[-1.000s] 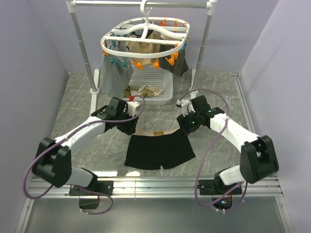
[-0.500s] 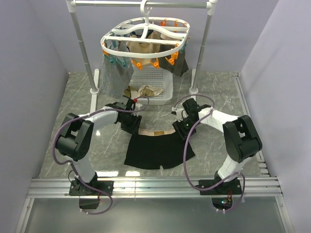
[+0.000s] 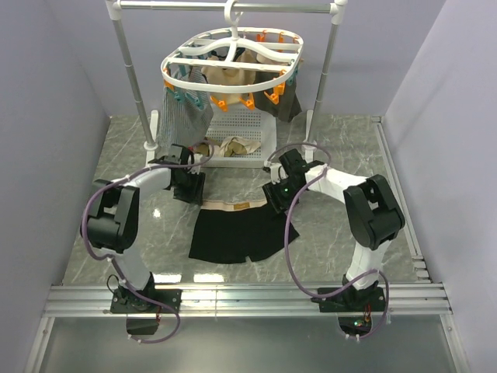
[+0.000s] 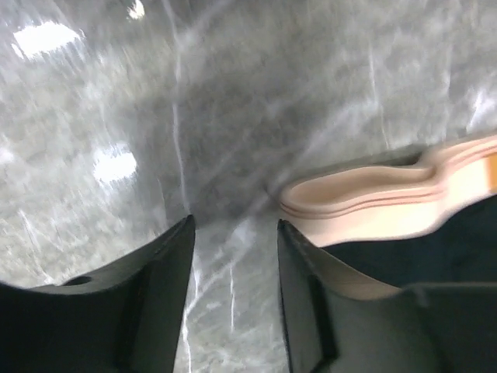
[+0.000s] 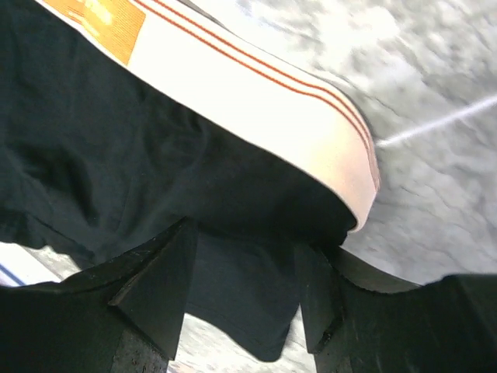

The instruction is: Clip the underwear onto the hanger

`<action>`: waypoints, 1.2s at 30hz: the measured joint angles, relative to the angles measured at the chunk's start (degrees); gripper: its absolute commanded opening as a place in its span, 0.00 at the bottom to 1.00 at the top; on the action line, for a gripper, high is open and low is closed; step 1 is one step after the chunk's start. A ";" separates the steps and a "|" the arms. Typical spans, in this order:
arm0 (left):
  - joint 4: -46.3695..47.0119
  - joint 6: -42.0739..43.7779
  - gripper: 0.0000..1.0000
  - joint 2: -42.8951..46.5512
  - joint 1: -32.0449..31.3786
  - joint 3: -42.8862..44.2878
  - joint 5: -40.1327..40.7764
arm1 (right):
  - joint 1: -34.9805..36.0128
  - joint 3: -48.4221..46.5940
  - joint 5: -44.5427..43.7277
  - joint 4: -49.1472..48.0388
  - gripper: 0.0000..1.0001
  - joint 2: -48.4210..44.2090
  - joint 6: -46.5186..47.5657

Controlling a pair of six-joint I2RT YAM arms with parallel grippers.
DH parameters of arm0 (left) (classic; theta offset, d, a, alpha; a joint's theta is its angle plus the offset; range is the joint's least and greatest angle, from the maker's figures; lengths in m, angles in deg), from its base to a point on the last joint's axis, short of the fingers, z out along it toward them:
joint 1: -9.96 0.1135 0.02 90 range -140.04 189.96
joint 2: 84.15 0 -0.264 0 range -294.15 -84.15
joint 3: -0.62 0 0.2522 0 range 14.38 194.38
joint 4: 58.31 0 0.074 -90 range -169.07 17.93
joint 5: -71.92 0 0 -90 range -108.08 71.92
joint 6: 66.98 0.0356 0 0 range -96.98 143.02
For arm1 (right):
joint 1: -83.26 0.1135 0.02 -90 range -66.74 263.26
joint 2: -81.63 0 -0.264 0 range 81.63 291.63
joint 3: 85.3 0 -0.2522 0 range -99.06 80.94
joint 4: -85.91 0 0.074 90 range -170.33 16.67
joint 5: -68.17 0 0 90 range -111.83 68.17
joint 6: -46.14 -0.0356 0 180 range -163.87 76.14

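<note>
The underwear (image 3: pixel 231 235), black with a beige waistband (image 3: pixel 233 205), lies flat on the marble table between the arms. The hanger (image 3: pixel 233 64), a white oval frame with orange and teal pins, hangs from the rail at the back. My left gripper (image 3: pixel 191 191) is at the waistband's left end. In the left wrist view it (image 4: pixel 234 227) is open over bare table, with the waistband end (image 4: pixel 373 194) just right of its right finger. My right gripper (image 3: pixel 275 199) is at the waistband's right end. In the right wrist view it (image 5: pixel 242 239) is open with black fabric (image 5: pixel 116 155) between its fingers.
A white perforated basket (image 3: pixel 260 134) with beige garments (image 3: pixel 237 145) stands behind the underwear, under the hanger. A grey mesh cloth (image 3: pixel 182 120) and a dark cloth (image 3: pixel 286 105) hang from the pins. The grey rail stand (image 3: pixel 128 70) has feet on both sides of the basket.
Both grippers have moved a little to the left and are still at the waistband's ends. The underwear has slid a little to the left and toward the basket.
</note>
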 measured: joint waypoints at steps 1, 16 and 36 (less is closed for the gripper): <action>0.09 0.39 0.57 0.74 0.11 -0.70 -0.72 | 0.20 -0.04 0.15 -0.74 0.60 0.04 -0.39; 4.22 -0.48 0.92 52.46 3.56 -10.62 -18.38 | -0.07 12.46 1.07 -21.77 0.66 -39.93 -8.92; 9.70 -16.44 0.90 44.92 3.61 16.00 2.91 | 3.87 9.66 -15.85 -33.00 0.99 -49.62 0.02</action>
